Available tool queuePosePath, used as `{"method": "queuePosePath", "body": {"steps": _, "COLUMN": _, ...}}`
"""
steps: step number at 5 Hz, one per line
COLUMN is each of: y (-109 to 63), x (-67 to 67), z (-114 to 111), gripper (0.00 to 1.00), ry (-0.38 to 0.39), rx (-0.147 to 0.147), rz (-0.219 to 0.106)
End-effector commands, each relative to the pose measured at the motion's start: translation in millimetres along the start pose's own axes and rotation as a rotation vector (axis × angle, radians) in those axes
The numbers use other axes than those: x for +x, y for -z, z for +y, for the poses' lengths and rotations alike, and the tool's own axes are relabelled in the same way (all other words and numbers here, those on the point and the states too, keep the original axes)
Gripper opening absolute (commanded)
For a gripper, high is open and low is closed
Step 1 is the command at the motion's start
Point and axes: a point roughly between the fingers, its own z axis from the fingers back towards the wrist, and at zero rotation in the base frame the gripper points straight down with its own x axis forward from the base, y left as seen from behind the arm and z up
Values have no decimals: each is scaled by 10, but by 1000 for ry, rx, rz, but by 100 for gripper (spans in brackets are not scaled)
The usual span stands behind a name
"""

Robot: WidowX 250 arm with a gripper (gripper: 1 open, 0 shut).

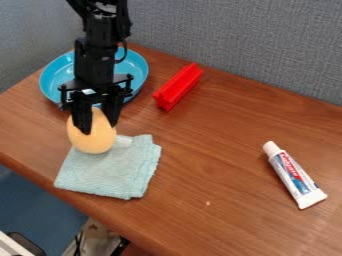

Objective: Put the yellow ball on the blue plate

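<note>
You see a matt, smooth yellow ball (91,137) on a soft teal cloth (111,166), a glossy blue plate (60,72), a shiny red plastic block (177,86) and a polished wooden desk (221,125).
</note>
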Motion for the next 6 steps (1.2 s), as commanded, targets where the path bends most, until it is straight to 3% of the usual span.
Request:
{"method": "queuePosePath", "body": {"steps": 1, "y": -80, "x": 78, "z": -11, "gripper": 0, "ry": -13, "rx": -28, "rz": -11}}
{"method": "queuePosePath", "body": {"steps": 6, "y": -186, "x": 85, "z": 26, "gripper": 0, "ry": 9, "rx": -10, "rz": 22}}
